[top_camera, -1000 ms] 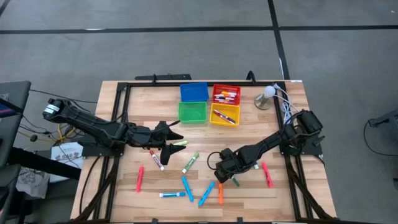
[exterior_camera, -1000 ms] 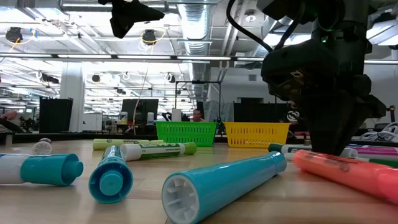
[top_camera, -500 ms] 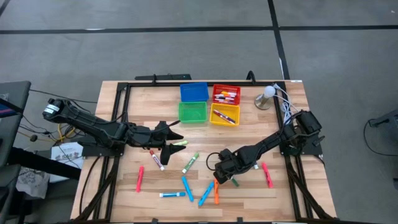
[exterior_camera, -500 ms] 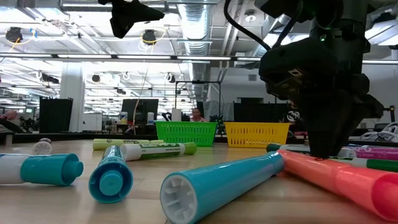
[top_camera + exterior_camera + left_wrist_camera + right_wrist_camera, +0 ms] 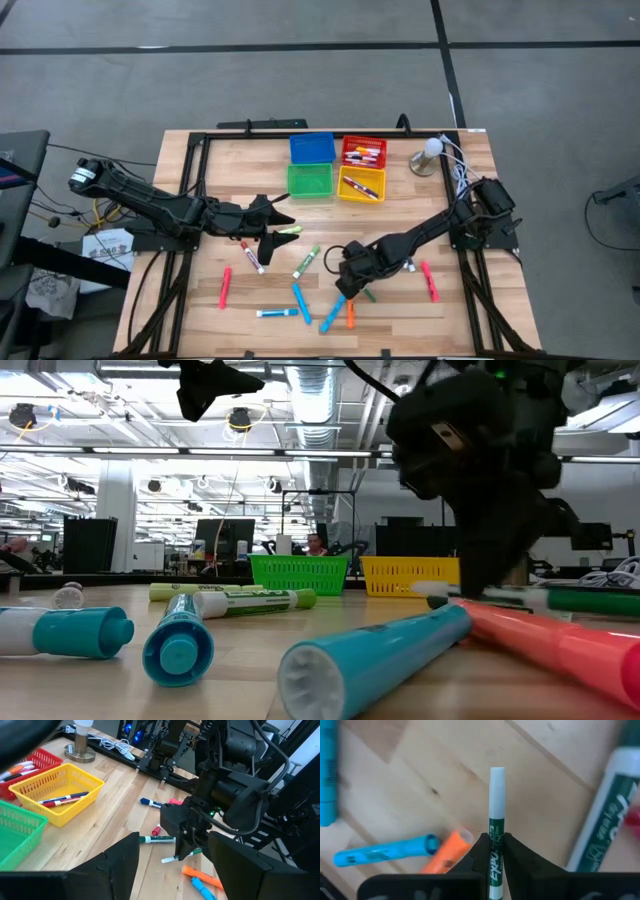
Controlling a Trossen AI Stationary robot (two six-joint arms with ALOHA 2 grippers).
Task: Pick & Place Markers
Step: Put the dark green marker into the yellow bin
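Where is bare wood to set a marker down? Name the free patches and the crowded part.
Bare wood lies between the blue bin and the table's left rail, and between the yellow bin and the right arm. Crowded: the front middle, where markers lie around the right gripper, shut on a green marker.

Four bins point(image 5: 335, 166) are sitting in a square block at the table's point(image 5: 470, 310) far middle, a lamp point(image 5: 429, 156) just right of them, while loose markers point(image 5: 300, 303) are lying scattered across the near half (mostly centre).
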